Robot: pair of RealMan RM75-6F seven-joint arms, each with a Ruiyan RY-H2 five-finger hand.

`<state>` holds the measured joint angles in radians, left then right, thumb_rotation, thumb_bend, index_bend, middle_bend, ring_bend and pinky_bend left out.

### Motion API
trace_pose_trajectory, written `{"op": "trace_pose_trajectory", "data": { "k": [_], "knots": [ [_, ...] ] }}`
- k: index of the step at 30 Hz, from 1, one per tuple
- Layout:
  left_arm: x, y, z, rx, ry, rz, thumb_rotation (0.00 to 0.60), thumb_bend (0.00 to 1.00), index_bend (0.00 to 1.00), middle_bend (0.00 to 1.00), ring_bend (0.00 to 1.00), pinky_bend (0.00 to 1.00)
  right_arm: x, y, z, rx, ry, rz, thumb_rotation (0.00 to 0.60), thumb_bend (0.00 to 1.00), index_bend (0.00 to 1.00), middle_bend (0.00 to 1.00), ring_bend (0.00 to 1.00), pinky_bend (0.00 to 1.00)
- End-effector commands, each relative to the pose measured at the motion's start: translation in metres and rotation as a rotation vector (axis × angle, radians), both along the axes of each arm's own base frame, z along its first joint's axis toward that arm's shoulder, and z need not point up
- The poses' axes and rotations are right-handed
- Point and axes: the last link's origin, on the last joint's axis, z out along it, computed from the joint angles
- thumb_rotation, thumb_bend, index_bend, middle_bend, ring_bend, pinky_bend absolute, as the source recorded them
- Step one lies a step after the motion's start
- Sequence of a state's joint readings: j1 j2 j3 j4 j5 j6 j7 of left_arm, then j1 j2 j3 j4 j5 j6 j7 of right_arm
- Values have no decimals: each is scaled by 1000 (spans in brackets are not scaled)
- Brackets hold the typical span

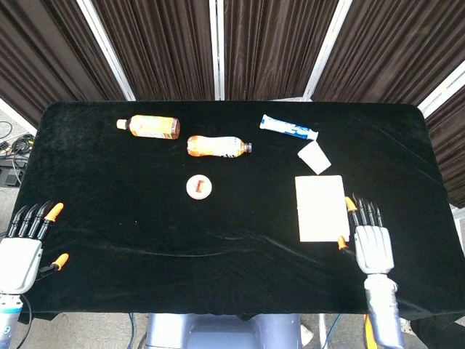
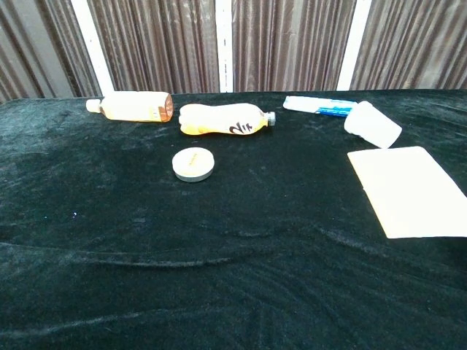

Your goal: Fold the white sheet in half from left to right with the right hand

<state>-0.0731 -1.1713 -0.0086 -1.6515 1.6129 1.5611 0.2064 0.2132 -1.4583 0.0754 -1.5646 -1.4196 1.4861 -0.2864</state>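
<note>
White sheet (image 1: pixel 320 207), 1 item, lay flat on the black table cloth (image 1: pixel 131 218) at about 4 o'clock from the table's centre, near the right edge, folded to a narrow upright rectangle with its crease on the side away from the right hand. Risk noted: the upper layer appeared to rest under no weight, so a springy crease could let it lift or creep open; a brush from the hand on leaving could also drag the sheet askew on the velvet. Both are judgements, not observed. Surface looked smooth and unwrinkled, edges straight and fairly well matched, corners square; in the chest view the sheet (image 2: pixel 410 189) showed as a clean pale panel running off the frame's right side. Right hand (image 1: pixel 370 239) rested just beside the sheet at its 4 o'clock, palm down, fingers straight and slightly apart, holding nothing, an orange thumb tip near the sheet's lower right corner. Left hand (image 1: pixel 22 243) sat at the table's 8 o'clock corner, fingers extended and apart, empty. Also on the cloth: 2 orange bottles (image 1: pixel 149 126) (image 1: pixel 217 146) at 11 and 12 o'clock, round tin (image 1: pixel 199 187) near centre, blue-and-white tube (image 1: pixel 288 128) and small white cup (image 1: pixel 314 156) at 1 o'clock.
</note>
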Motion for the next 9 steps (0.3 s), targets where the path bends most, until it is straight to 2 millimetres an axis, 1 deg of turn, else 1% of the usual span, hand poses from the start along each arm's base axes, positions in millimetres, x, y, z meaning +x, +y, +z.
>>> {"op": "trace_pose_trajectory", "data": {
  "k": [1,6,9],
  "knots": [
    [-1,0,1,1,5,-4,600,182,0,0,0,0,-11,20,17,101,86,69,600,208,0,0,0,0],
    [-2,0,0,-6,10,-2,600,171,0,0,0,0,-15,34,33,87,122,129,600,196,0,0,0,0],
    [0,-1,-1,-14,10,-9,600,171,0,0,0,0,-15,38,37,73,122,149,600,196,0,0,0,0]
  ]
}}
